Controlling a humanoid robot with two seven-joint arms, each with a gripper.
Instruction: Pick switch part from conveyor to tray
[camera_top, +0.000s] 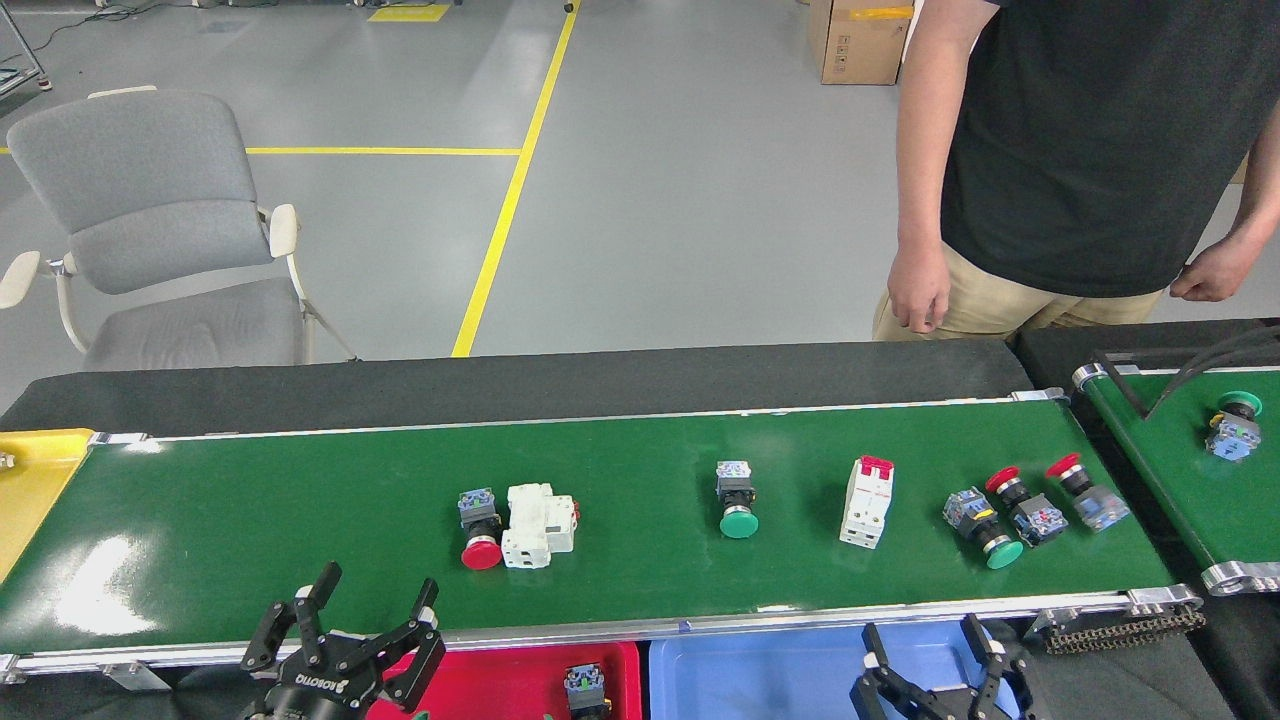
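Glossy green conveyor beyond both spread, empty grippers, left, right, grey floor, chair far left

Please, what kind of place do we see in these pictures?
Probably a factory floor or an industrial test area. A long green conveyor carries switch parts, sorting trays stand at its near edge, and yellow lane lines mark the grey concrete floor.
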